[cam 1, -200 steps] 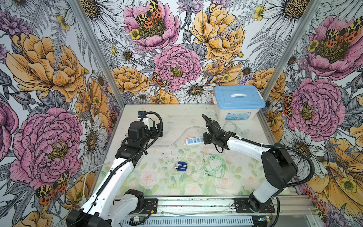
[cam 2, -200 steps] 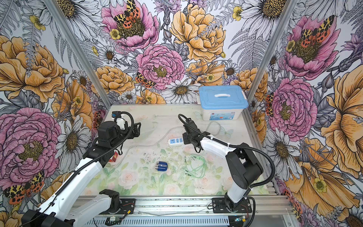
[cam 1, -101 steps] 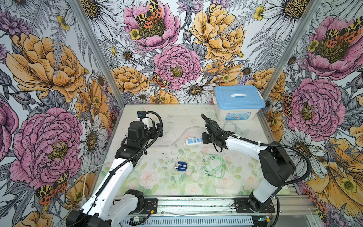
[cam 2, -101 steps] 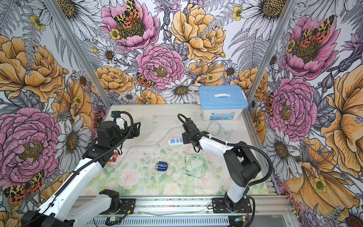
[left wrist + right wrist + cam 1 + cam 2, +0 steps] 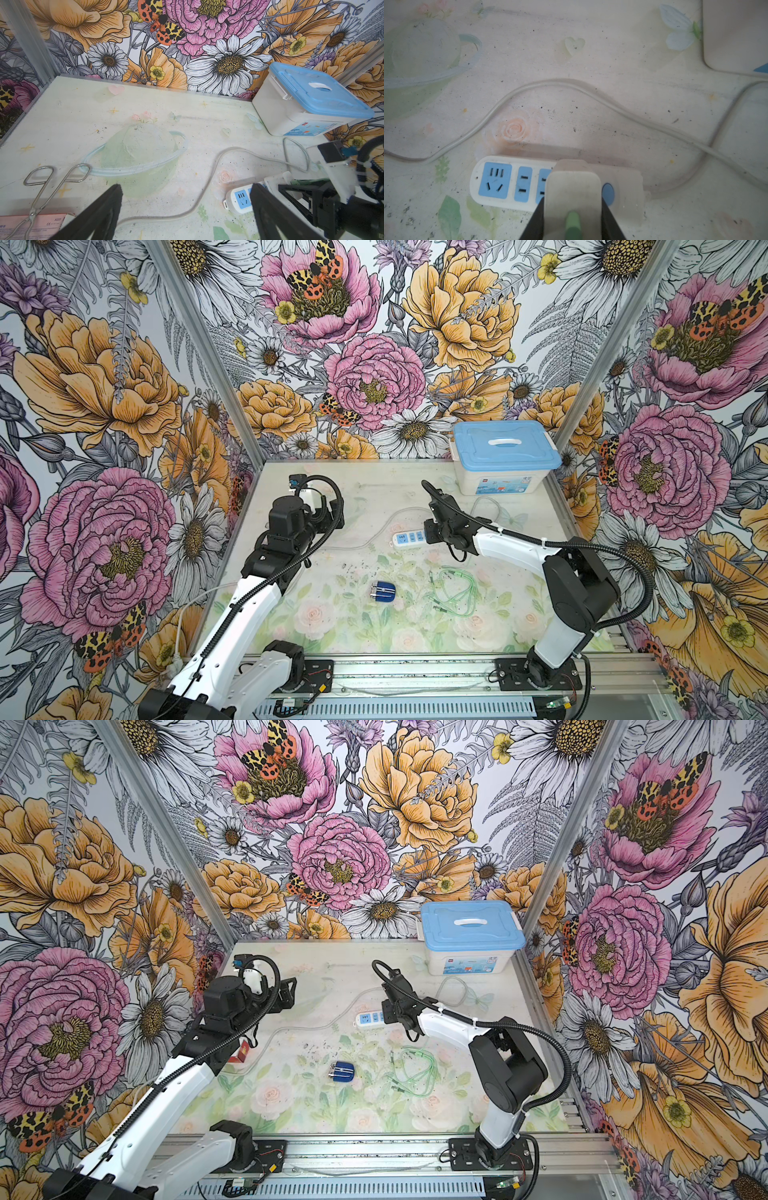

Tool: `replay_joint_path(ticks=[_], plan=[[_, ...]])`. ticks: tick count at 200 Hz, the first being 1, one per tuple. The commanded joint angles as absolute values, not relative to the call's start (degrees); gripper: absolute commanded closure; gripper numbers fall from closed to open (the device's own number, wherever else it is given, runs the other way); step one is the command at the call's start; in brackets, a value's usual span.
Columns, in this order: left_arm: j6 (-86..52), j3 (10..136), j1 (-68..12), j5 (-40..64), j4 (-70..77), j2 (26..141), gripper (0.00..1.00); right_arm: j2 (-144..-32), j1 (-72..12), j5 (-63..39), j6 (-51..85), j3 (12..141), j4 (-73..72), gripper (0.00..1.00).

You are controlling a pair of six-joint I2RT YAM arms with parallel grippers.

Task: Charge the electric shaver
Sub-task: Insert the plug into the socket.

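**Charger held at the strip; shaver lies loose, on the base side of both grippers**

We find the right gripper (image 5: 572, 199) clamped on the white cube charger (image 5: 572, 185), one finger on each side face, with the green cable (image 5: 572, 225) plugged into the end facing the wrist. The charger sits over the power strip (image 5: 496, 180) and covers part of a two-slot socket. We cannot tell whether its prongs are seated.

The left gripper (image 5: 185, 187) hangs above the table (image 5: 62, 124) with its jaws wide apart and nothing between them.

The electric shaver (image 5: 382, 592) rests on the table, touched by neither gripper. From both it lies toward the robot's base, roughly midway between the two arms; both top views agree (image 5: 341, 1072). The right gripper appears slightly nearer, but it is occupied. The left is free, and we judge it the likelier one to fetch or steady the shaver.

The body is squat. Its long axis runs roughly across the table, parallel to the front rail. The silver ribbed end points to the left arm's side and the blue rounded end to the right arm's side. We cannot make out the charging port.

The slack of the green cable lies in loose loops (image 5: 455, 591) near the shaver on the right arm's side, not touching it.
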State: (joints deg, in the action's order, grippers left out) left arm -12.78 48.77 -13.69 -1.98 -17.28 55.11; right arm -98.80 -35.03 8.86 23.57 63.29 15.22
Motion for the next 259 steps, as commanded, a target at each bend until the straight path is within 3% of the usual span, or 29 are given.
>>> replay_joint_path(ticks=[1, 128, 259], plan=[[-13.4, 50.5, -13.1, -2.4, -17.8, 54.3, 0.02, -98.9, -35.6, 9.7, 24.8, 63.6, 17.7, 1.0], [-13.3, 50.5, -13.0, -2.1, -17.9, 54.0, 0.02, -97.9, -35.7, 12.0, 24.4, 63.2, 19.8, 1.0], [-12.8, 50.5, -13.0, -2.5, -18.2, 53.5, 0.02, -107.0, -35.8, 13.8, 24.2, 69.6, 28.7, 1.0]])
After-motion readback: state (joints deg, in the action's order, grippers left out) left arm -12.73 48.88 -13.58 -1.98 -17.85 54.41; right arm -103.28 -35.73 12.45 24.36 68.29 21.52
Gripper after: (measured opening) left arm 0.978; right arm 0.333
